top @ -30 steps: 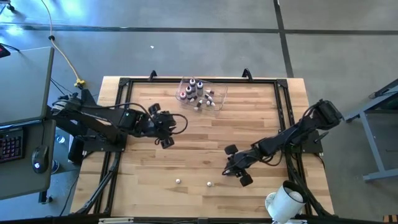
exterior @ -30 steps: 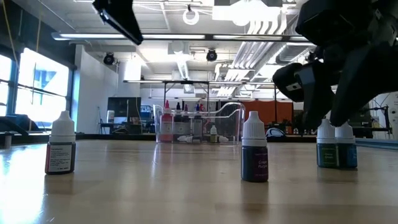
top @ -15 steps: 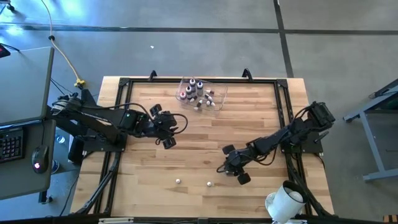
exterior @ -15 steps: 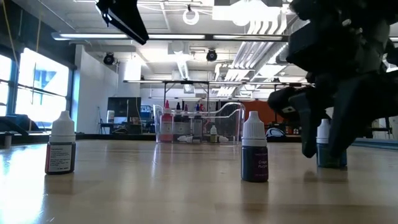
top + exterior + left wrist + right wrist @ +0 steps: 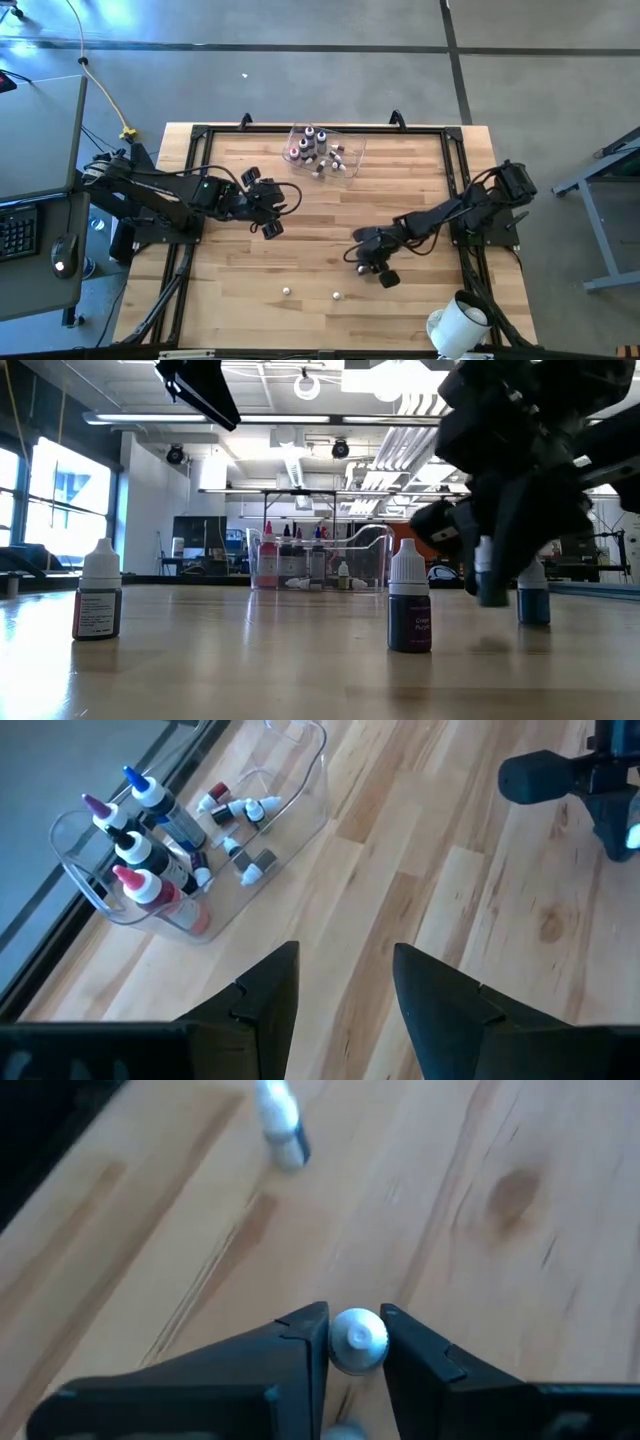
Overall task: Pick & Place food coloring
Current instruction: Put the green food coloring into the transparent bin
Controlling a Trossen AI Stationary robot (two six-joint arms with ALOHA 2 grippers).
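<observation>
Several food coloring bottles stand or lie in a clear tub at the table's far edge. Two loose bottles stand upright near the near edge; in the low view they are a dark one and a blue one. A third bottle stands on the table just beside my right gripper, which is shut on another bottle. My left gripper is open and hovers over bare wood, left of centre, on the near side of the tub. My right gripper pinches the bottle's white cap between its two fingers, one on each side. The fingers come from above, slanting in from the table's right. The bottle hangs about upright below them, its base lifted clear of the wood, with a shadow underneath.
A big white cylinder sits at the near right corner. A black frame runs around the tabletop. Bare wood lies between the two grippers and in front of the tub. Another small bottle shows beyond the right gripper.
My right gripper has moved toward the table's left and come down over a pair of bottles standing side by side. It has taken hold of one and lifted it clear, carrying it left. The other stays standing but has shifted a little to the left. The left arm has kept still.
</observation>
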